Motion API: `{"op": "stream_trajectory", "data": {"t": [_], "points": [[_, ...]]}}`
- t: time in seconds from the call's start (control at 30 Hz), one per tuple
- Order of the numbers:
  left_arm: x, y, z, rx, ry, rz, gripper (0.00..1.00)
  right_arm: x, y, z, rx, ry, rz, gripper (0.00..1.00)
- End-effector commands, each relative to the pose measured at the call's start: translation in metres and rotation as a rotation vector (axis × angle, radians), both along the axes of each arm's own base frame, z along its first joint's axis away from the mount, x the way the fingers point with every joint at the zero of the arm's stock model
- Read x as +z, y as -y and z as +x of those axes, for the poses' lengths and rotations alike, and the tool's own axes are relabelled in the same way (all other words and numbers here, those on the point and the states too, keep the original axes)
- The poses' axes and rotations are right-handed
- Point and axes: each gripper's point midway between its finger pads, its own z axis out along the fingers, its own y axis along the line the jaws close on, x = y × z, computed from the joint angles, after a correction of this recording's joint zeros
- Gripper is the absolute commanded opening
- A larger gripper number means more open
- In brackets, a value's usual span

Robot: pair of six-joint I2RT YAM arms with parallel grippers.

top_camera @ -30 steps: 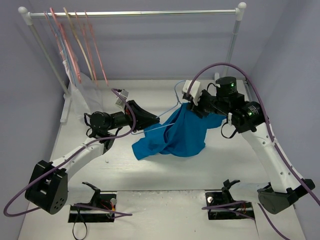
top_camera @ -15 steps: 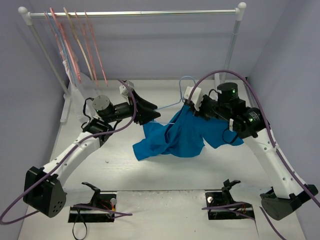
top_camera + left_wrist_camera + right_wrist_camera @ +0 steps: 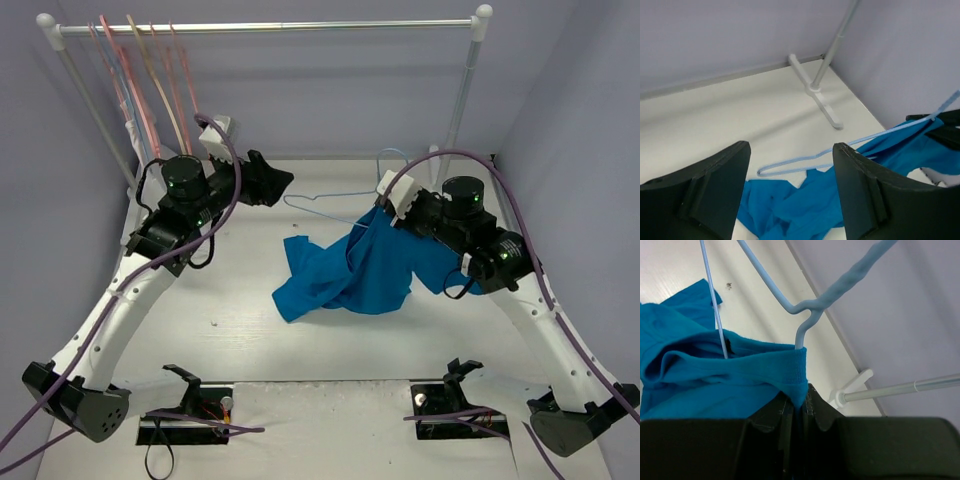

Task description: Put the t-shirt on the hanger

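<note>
Judging the step in hand as getting the bare hanger arm into the shirt. Noted: the right hand (image 3: 801, 392), right of centre in the overhead view, is clenched on the collar (image 3: 765, 357) of the t-shirt (image 3: 350, 275), just where the neck of the hanger (image 3: 840, 285) goes down into the cloth. Cannot tell whether the wire itself is in the pinch. The left hand (image 3: 280, 182), upper left of centre, stands wide apart, grasping nothing, close by the hanger's bare end.

The t-shirt hangs from that pinch and trails in a bunch onto the worktop (image 3: 250, 335) at mid-frame. One hanger shoulder juts bare toward the left, free of the cloth. The other is hidden under it.

To do it well, I reckon:
- Hold the right pinch firm and level so collar and hook do not part.
- Bring the left hand down on the loose collar edge beside the bare shoulder, not on the wire, and draw the cloth outward over the tip.
- Go slowly, since the thin wire will likely swing if knocked.
- Risk: catching two layers and closing the neck opening.
</note>
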Motion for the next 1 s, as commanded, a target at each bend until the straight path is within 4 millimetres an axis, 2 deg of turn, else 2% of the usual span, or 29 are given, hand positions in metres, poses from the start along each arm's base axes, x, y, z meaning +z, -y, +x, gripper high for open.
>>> {"op": "stream_trajectory", "data": {"t": [0.0,0.13,0.17,0.23,0.27,0.3,0.4,0.47,0.5,0.73,0.97], "points": [[0.002,-0.018,-0.001,0.17,-0.189,-0.09,0.66,0.051,-0.001,0.026,-0.097,0.141,0.143,0.0],[-0.026,-0.004,-0.009,0.195,-0.292,-0.042,0.66,0.054,-0.003,0.038,-0.143,0.14,0.19,0.0],[-0.031,0.011,-0.018,0.172,-0.298,-0.022,0.65,0.054,-0.004,0.041,-0.151,0.14,0.198,0.0],[-0.046,0.02,-0.015,0.211,-0.318,0.019,0.64,0.051,-0.005,0.046,-0.166,0.132,0.2,0.0],[-0.051,0.033,-0.021,0.188,-0.329,0.037,0.63,0.049,-0.007,0.048,-0.168,0.127,0.199,0.0],[-0.054,0.036,-0.021,0.207,-0.345,0.047,0.61,0.048,-0.008,0.048,-0.171,0.127,0.197,0.0],[-0.083,0.064,-0.021,0.205,-0.402,0.106,0.5,0.047,-0.011,0.049,-0.17,0.124,0.203,0.0],[-0.087,0.073,-0.021,0.21,-0.411,0.116,0.48,0.047,-0.011,0.049,-0.172,0.119,0.209,0.0],[-0.095,0.083,-0.024,0.203,-0.42,0.135,0.48,0.047,-0.011,0.048,-0.169,0.119,0.211,0.0],[-0.112,0.107,-0.023,0.208,-0.431,0.181,0.48,0.041,-0.008,0.042,-0.176,0.104,0.212,0.0],[-0.123,0.11,-0.019,0.23,-0.427,0.206,0.48,0.035,-0.006,0.037,-0.178,0.085,0.21,0.0]]}}
